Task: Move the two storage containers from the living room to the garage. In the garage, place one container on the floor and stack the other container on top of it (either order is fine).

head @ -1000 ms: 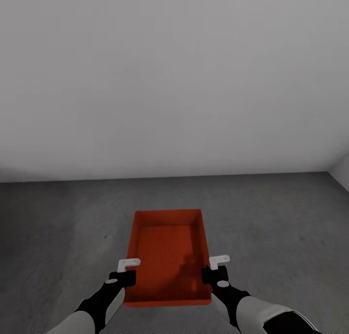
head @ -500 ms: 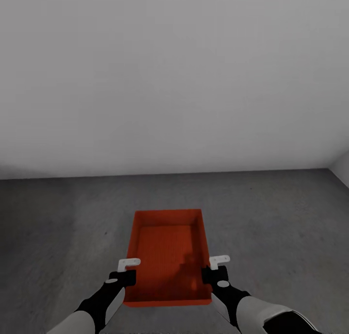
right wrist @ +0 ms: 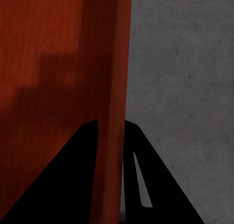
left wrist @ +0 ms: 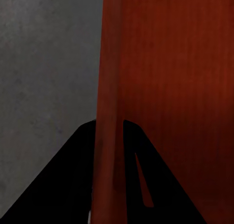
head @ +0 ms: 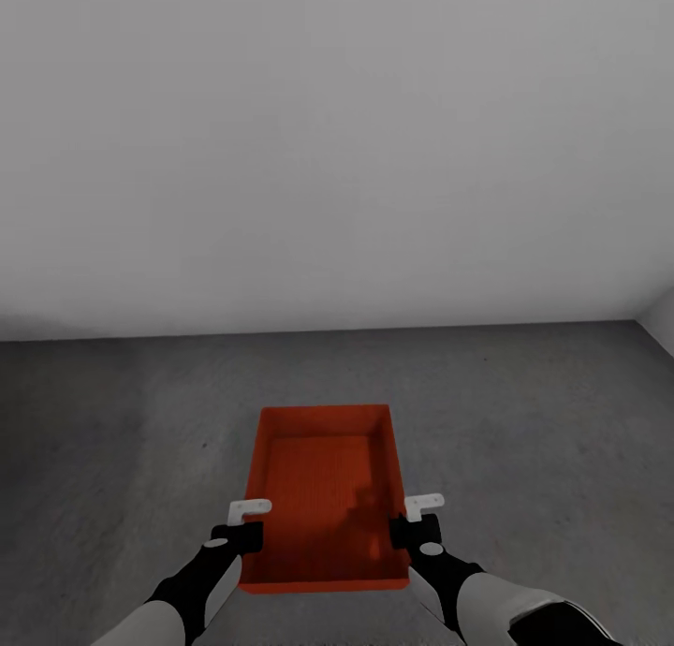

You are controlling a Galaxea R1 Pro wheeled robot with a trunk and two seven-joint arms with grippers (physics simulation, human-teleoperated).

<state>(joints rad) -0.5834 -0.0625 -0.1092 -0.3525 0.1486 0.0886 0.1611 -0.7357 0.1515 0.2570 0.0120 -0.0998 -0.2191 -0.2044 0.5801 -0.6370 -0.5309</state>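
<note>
While both arms carry one bin, I'm facing a blank white wall (head: 337,140) with grey concrete floor (head: 112,440) running up to it, so I read this as the garage. No second container in these views, so I judge this one goes down first as the base.

Storage container (head: 323,496) sits between the two tools, open top up, looking level, long axis pointing ahead of them. Its far end reaches well beyond the fingertips; the near end is back toward the wrists.

Left tool (head: 245,524) is clenched on the bin's left side wall: in the left wrist view that wall (left wrist: 108,112) runs straight between the two dark fingers (left wrist: 63,185), one inside the bin, one outside. Right tool (head: 417,522) is the same on the right wall (right wrist: 114,112), fingers (right wrist: 58,185) straddling the rim. Both are grasping the container, each about level with the other.

How high the bin hangs over the floor I can't tell.

To do it well:
- lower both arms together at the same rate so the bin stays flat
- stop short of the wall, leaving room to come back with the other bin
- let the bottom settle fully before I release, both sides at once
- pull the tools straight up off the walls so I don't drag it

Risk: uneven descent twists the thin walls out of the pinch.
</note>
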